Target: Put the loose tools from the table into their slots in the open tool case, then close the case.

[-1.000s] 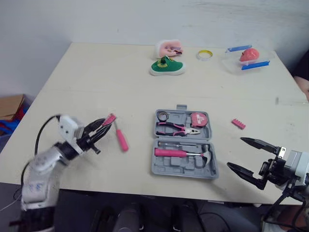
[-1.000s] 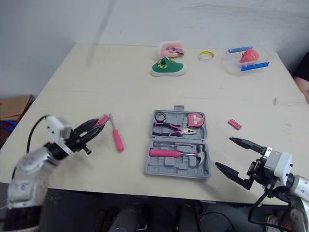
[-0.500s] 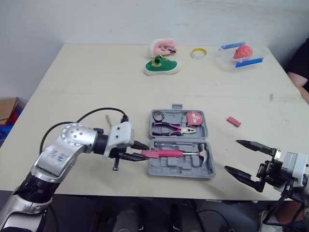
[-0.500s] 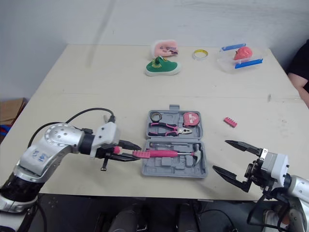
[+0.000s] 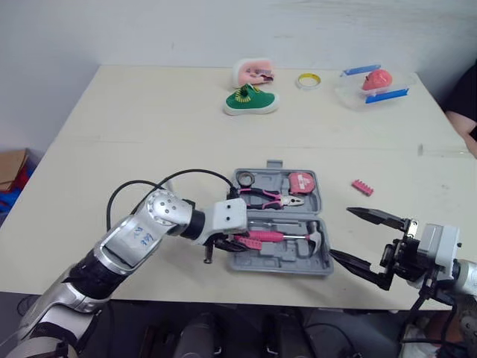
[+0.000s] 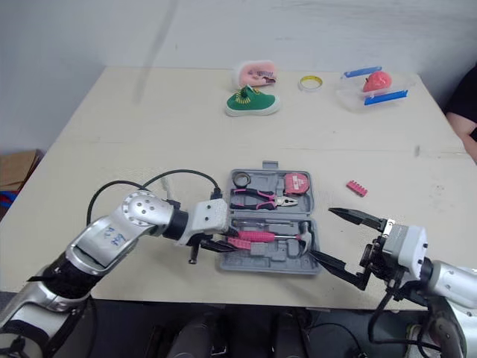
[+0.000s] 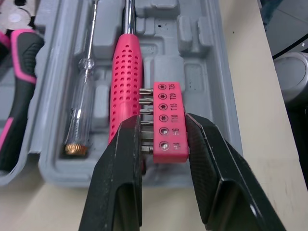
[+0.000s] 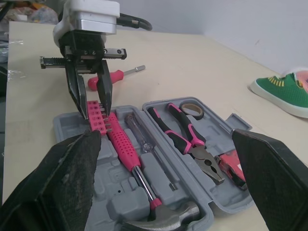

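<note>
Left pincer [image 7: 163,130]: closed to a narrow gap on a pink bit holder [image 7: 171,108], one finger on each long side of its near end.
Held item: a strip of bits, its bits pointing sideways toward the hammer [image 7: 126,77]. Whether it touched the tray could not be told.
Position of held item: over the near half of the tool case [image 5: 277,265], at that half's left end, between the hammer's pink handle and the case's front wall.
Governing relation: the strip's long axis ran parallel to the hammer handle, along the length of the case. A vacant rectangular recess lay just beyond the strip's far end, on the same line. Judged: the coming move called for a short advance along that axis and a lowering, with no turn.
Case contents: hammer and clear-handled screwdriver [image 7: 81,110] seated in the near half. Pliers [image 5: 272,197] and tape measure [image 5: 302,183] sat in the far half. The lid lay open flat.
Right pincer [image 5: 340,233]: spread wide, empty, just beside the case's right end.
Loose items on bench [image 5: 149,119]: a second pink bit strip [image 5: 362,187] right of the case, nearer the right arm, and a pink screwdriver [image 8: 111,76] beyond the left arm, nearer that arm.
Progress, judged: mid-task, case not yet closed.
</note>
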